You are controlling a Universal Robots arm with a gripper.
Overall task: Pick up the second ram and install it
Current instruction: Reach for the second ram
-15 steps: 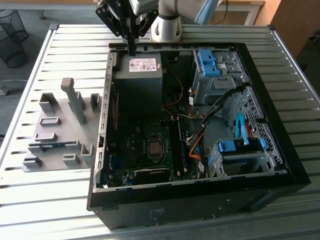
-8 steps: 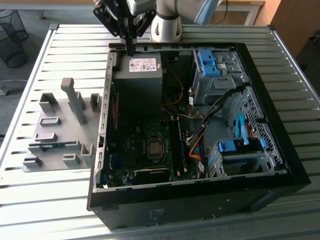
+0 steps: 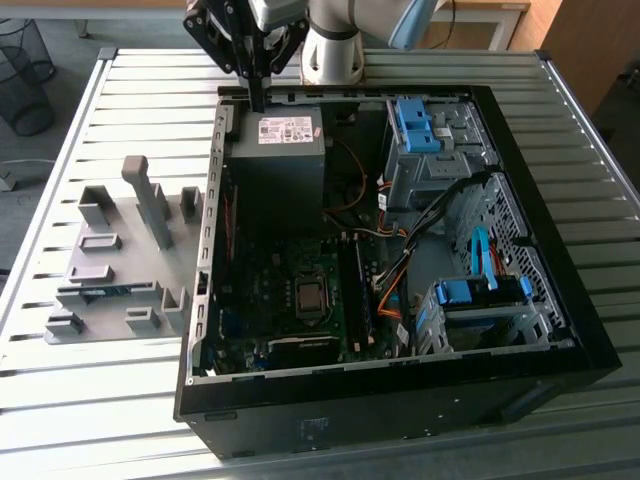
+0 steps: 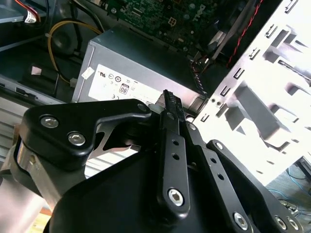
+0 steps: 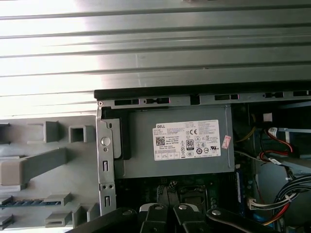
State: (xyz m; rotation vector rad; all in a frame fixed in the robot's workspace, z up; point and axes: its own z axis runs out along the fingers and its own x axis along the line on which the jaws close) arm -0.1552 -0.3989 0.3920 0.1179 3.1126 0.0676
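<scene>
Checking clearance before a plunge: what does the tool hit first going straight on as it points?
Probably the grey power supply, near its edge beside the case wall. The tool points down over that corner; depth is unclear, so it could catch the wall's rim instead.

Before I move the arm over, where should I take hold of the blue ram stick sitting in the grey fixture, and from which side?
Take the second ram by the middle of its exposed long edge, straight down from above, fingers across its thin faces. It lies lengthwise in a groove of the grey fixture, so its ends and lower edge look boxed in.
</scene>
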